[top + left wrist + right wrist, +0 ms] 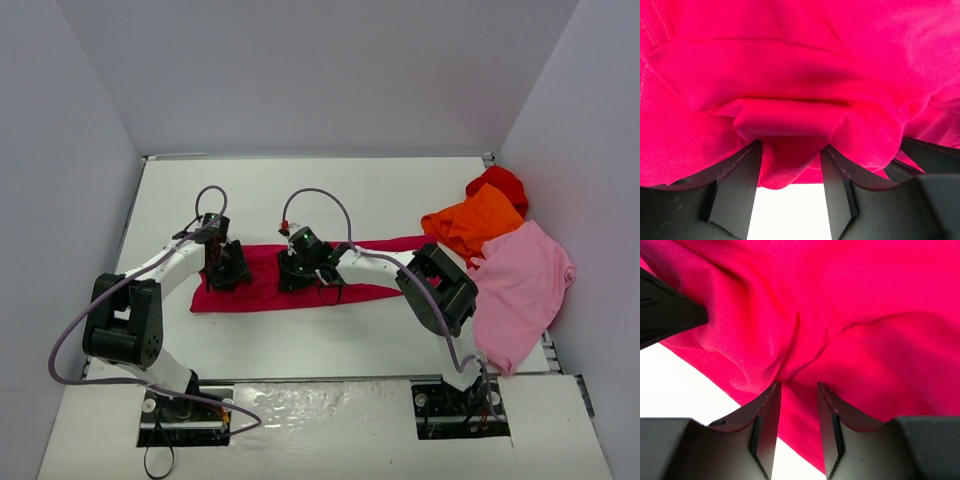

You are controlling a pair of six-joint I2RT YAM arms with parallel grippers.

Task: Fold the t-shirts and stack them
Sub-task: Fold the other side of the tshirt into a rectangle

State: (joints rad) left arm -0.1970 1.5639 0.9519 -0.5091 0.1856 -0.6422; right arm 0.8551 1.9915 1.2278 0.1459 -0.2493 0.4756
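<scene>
A lab test booth: white table boxed by 3 blank walls.

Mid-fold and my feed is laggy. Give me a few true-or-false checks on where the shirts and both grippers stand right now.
1. Both the left gripper and the right gripper have their fingers apart over the crimson cloth. True.
2. The orange t-shirt lies in the middle of the table, between the arms. False: it sits in the pile at the right, between the bright red t-shirt and the light pink t-shirt.
3. The crimson t-shirt lies as a long band across the table's middle. True.
4. The light pink t-shirt is folded and stacked on the crimson one. False: it lies loose and unfolded at the table's right edge.
</scene>
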